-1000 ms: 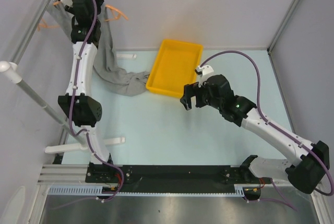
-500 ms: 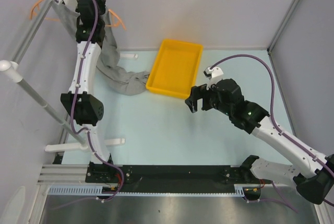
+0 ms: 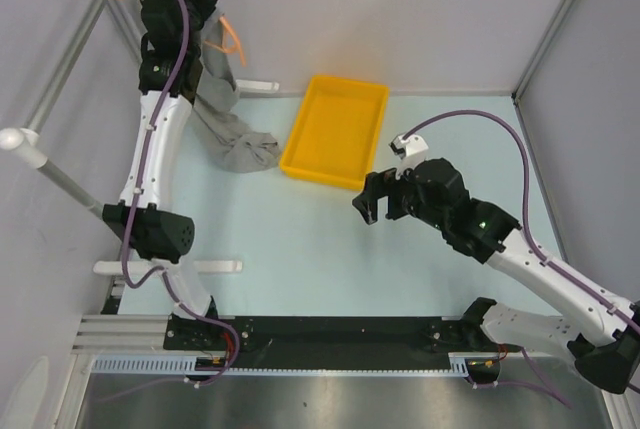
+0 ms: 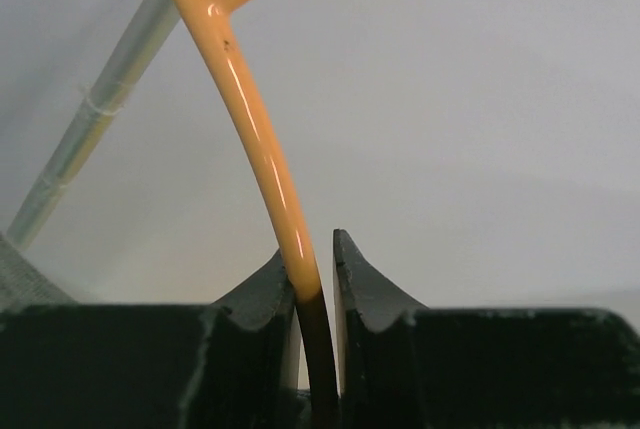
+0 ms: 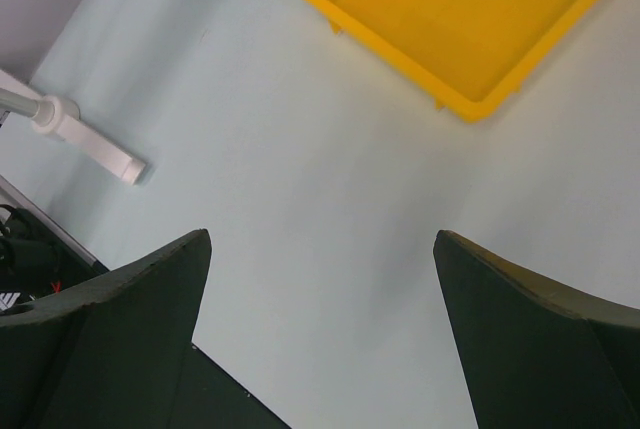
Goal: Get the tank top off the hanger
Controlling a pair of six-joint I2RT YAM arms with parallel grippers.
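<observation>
Three pale walls (image 3: 400, 9) enclose pale-green table (image 3: 300, 239); left claw (image 4: 312, 249) pinches hanger (image 4: 250, 119), right claw (image 5: 322, 239) spread.

Bare surface (image 3: 290, 239) lower centre, passable. Yellow tray (image 3: 338, 129) blocks upper centre; rack poles (image 3: 60, 64), tank top (image 3: 235, 144) crowd upper left.

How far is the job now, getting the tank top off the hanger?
Done: the left claw is shut on the hanger. In hand: the tank top still hangs from it, lower end on the table. Left: pulling it free; the right claw is open, empty.
</observation>
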